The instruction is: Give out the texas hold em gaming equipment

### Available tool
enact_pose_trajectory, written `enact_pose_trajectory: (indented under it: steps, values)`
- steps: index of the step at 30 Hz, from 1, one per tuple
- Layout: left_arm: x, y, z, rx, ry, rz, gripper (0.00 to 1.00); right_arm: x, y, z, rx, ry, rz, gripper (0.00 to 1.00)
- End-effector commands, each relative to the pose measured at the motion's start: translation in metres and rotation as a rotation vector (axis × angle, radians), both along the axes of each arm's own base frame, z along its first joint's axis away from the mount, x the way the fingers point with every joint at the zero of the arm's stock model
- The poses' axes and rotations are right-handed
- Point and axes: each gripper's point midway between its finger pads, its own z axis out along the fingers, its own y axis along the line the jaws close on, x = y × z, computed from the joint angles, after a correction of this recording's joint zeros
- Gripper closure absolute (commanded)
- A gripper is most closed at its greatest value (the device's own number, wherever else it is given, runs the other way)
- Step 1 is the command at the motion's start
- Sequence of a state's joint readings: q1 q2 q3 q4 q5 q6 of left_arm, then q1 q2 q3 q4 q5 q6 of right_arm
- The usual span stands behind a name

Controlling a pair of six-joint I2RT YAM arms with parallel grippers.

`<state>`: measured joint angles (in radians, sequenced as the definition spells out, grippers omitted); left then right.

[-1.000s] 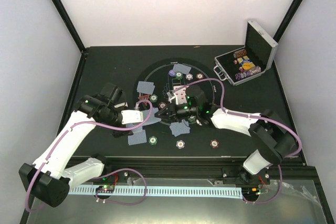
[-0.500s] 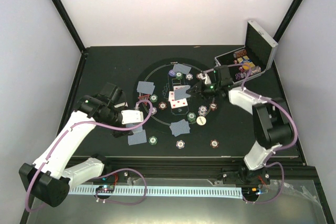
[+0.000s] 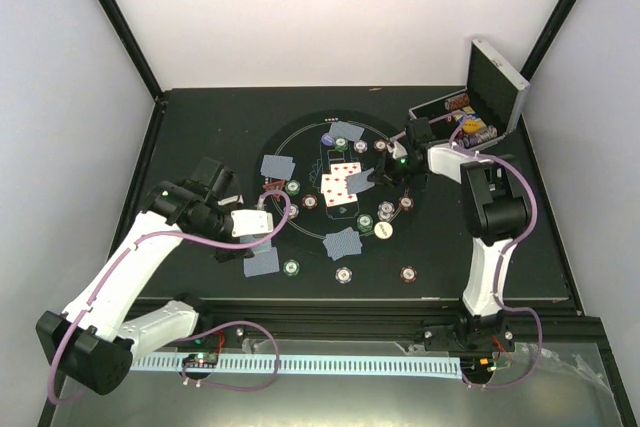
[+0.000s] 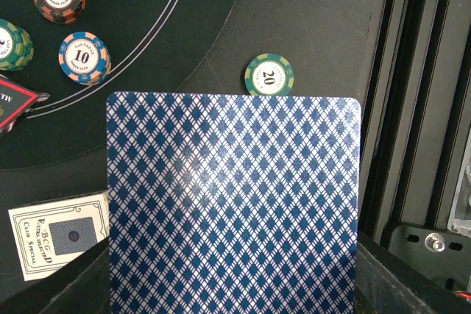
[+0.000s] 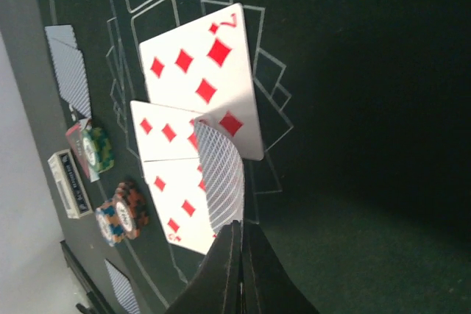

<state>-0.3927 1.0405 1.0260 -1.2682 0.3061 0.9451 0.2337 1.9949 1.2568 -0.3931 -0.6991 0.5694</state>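
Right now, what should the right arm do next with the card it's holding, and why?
Probably lower the right gripper and lay its card beside the red face-up cards: the jaws are shut on a face-down card held over them, not yet on the mat.

1. A robot lab test cell was indicated.
2. A black table point(image 3: 200, 127) was enclosed by plain white panels point(image 3: 330, 17) and black posts point(image 3: 115, 22).
3. A left arm point(image 3: 120, 272) and a right arm point(image 3: 485, 272) were bolted to a rail point(image 3: 350, 332), with cables point(image 3: 240, 352) exposed.
4. Cards point(image 3: 344, 243) and chips point(image 3: 291, 268) were staged on a printed mat point(image 3: 380, 252).
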Motion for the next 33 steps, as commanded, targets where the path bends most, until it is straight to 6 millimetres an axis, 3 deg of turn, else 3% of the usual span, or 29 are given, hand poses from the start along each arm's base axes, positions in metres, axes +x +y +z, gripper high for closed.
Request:
enact_pose_trajectory:
  steps: [1, 7, 8, 11, 13, 16, 18, 22, 25, 28, 33]
  values:
    - [0.001, 0.0, 0.009, -0.009, -0.013, 0.01, 0.98, 0.011, -0.009, -0.007, -0.055, -0.012, 0.008, 0.99]
    - [0.001, 0.0, 0.009, -0.007, -0.016, 0.01, 0.98, 0.02, -0.016, -0.016, -0.118, -0.001, 0.015, 0.92]
    - [0.001, 0.0, 0.009, -0.008, -0.015, 0.01, 0.99, 0.021, -0.017, -0.016, -0.127, -0.002, 0.015, 0.87]
    - [0.001, -0.001, 0.01, -0.013, -0.016, 0.011, 0.99, 0.022, -0.022, -0.009, -0.167, -0.013, 0.01, 0.57]
    - [0.001, -0.001, 0.012, -0.017, -0.012, 0.01, 0.98, 0.023, -0.029, 0.0, -0.203, -0.037, -0.01, 0.43]
    - [0.0, -0.003, 0.014, -0.027, -0.002, 0.007, 0.98, 0.016, -0.034, 0.02, -0.224, -0.082, -0.04, 0.31]
    - [0.0, -0.004, 0.015, -0.031, -0.004, 0.007, 0.98, 0.007, -0.027, 0.038, -0.185, -0.113, -0.045, 0.28]
    - [0.0, -0.004, 0.015, -0.034, -0.01, 0.006, 0.98, -0.032, 0.016, 0.076, -0.062, -0.184, 0.017, 0.17]
    - [0.001, -0.005, 0.015, -0.038, -0.008, 0.01, 0.98, -0.079, 0.071, 0.113, 0.093, -0.244, 0.119, 0.14]
    - [0.001, -0.006, 0.015, -0.044, 0.001, 0.013, 0.98, -0.125, 0.115, 0.132, 0.237, -0.248, 0.193, 0.13]
    - [0.001, -0.008, 0.018, -0.054, 0.001, 0.009, 0.98, -0.172, 0.157, 0.159, 0.435, -0.238, 0.258, 0.13]
